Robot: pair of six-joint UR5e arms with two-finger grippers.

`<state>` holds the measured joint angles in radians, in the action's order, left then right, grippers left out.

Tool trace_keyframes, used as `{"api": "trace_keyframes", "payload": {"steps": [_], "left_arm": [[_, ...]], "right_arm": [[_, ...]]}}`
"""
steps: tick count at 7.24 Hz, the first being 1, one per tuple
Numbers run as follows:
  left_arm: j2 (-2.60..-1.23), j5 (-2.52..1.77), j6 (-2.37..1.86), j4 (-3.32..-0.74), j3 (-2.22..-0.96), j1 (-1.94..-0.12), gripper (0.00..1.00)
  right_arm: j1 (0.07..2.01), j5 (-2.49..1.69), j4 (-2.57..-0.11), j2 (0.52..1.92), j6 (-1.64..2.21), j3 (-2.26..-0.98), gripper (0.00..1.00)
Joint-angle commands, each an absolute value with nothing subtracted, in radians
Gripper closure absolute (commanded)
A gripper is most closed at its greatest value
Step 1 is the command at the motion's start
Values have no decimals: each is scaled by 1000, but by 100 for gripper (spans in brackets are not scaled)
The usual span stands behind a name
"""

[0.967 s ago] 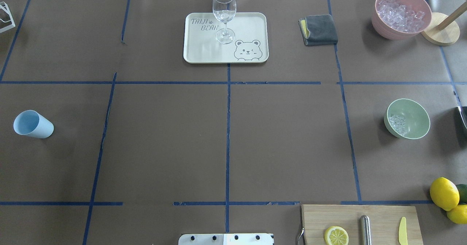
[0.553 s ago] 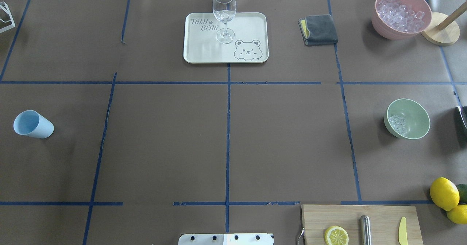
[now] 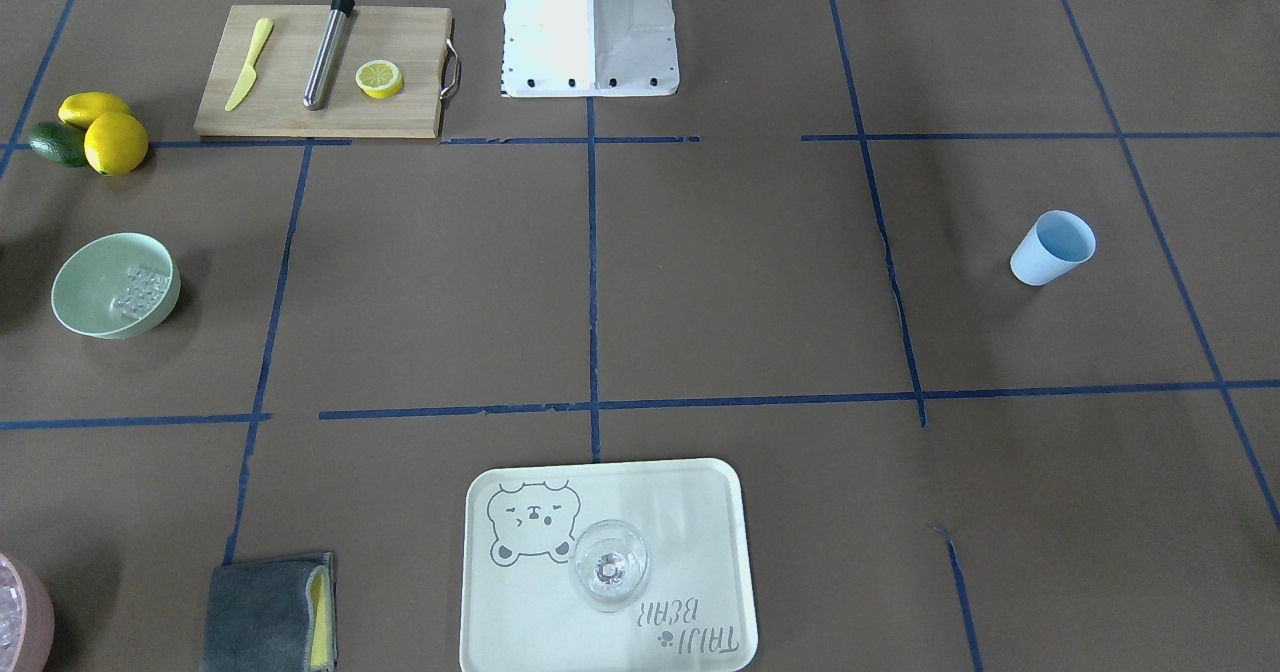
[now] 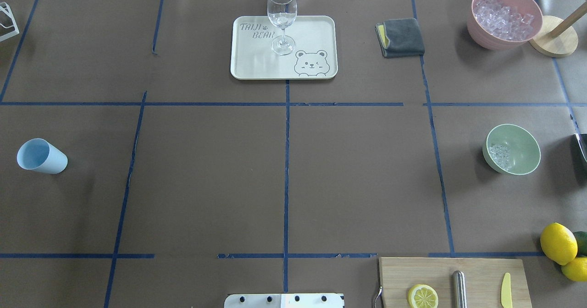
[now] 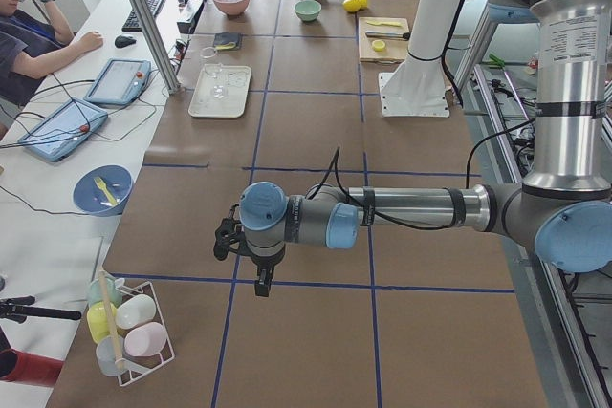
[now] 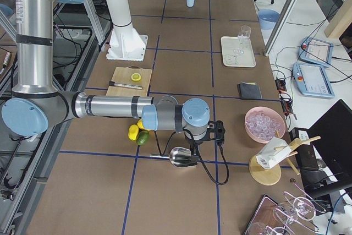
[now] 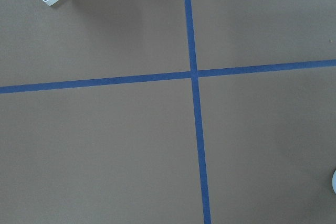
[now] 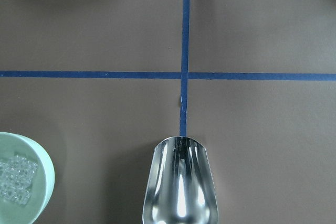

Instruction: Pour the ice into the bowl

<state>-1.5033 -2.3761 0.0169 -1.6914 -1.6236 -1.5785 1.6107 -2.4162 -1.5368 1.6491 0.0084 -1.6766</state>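
Mint-green bowl (image 4: 518, 154) upright, clear ice (image 4: 500, 156) inside

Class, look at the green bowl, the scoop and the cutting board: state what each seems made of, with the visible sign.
The bowl looks like matte plastic or similar: smooth, even pale green, no gloss. The scoop appears polished metal: mirror-bright with streaked reflections. The cutting board looks like wood, perhaps bamboo: pale tan with lengthwise grain.

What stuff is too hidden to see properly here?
Round pink bowl: cut off by the front-facing view's left edge.
Shiny metal scoop: handle cut off by the right wrist view's bottom edge.
Open or shut unclear: left claw, right claw, shown only in side views.
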Motion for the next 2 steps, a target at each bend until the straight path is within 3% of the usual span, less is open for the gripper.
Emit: {"api": "trace_keyframes", "payload": {"steps": [1, 2], "left_arm": [[-1503, -2376, 18, -1693, -1615, -1578, 0], [-1503, -2376, 18, -1694, -1615, -1578, 0]], "right_arm": [[1611, -2416, -1534, 1649, 8, -1677, 0], [1609, -2413, -1535, 1644, 9, -1677, 0]]}}
